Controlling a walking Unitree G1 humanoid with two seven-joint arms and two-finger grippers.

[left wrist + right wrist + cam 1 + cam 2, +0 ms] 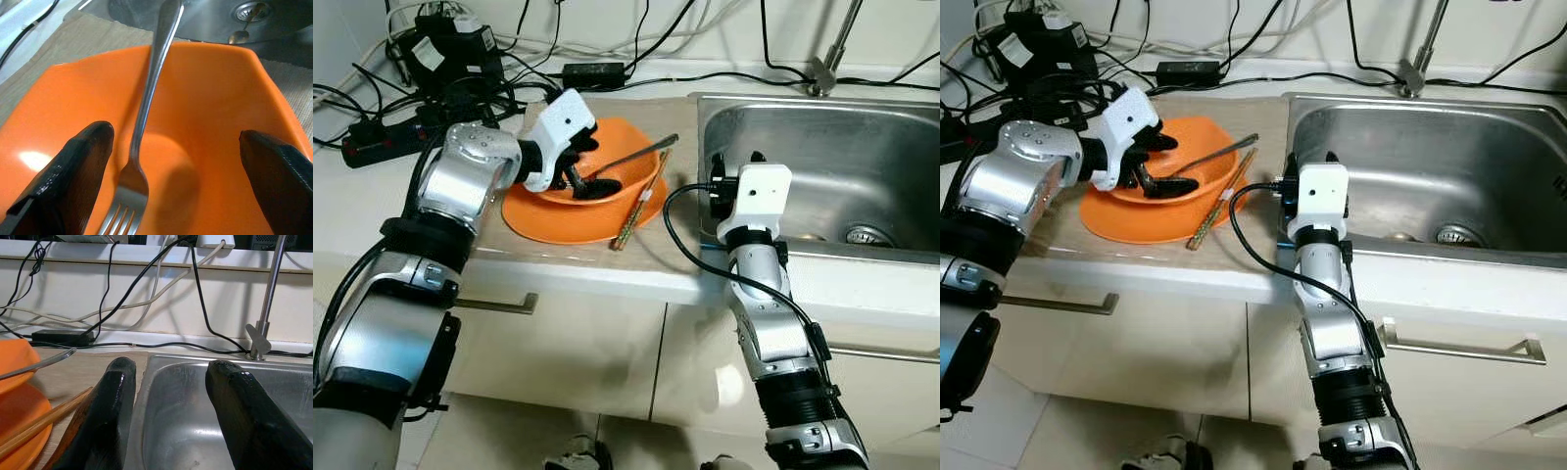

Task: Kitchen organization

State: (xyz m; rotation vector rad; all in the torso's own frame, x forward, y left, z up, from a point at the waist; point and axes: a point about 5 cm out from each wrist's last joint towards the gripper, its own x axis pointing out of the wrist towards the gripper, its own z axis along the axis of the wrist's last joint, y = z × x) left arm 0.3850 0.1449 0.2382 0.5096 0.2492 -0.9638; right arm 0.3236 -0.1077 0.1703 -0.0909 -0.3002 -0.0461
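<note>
The step in hand looks to be picking the long silver metal fork out of the deep orange plastic bowl, which sits on a flat round orange plate on the beige countertop just left of the stainless steel sink; to do it well, the left gripper, reaching into the bowl with its two black fingers spread wide apart and empty, would need to centre over the fork's neck, which now lies nearer one finger than the other, and close low, since the thin handle resting against the bowl's rim could roll or slip on the smooth wall. The bowl itself may slide on the plate under a sideways push, so a straight, gentle closing seems wise. The right gripper hovers at the sink's near left corner, fingers parted and holding nothing. A pair of brown wooden chopsticks leans across the plate's edge beside the bowl, close enough to be knocked off. Behind, a tangle of black cables and a power strip crowds the back of the counter, and a slim metal tap rises behind the sink
</note>
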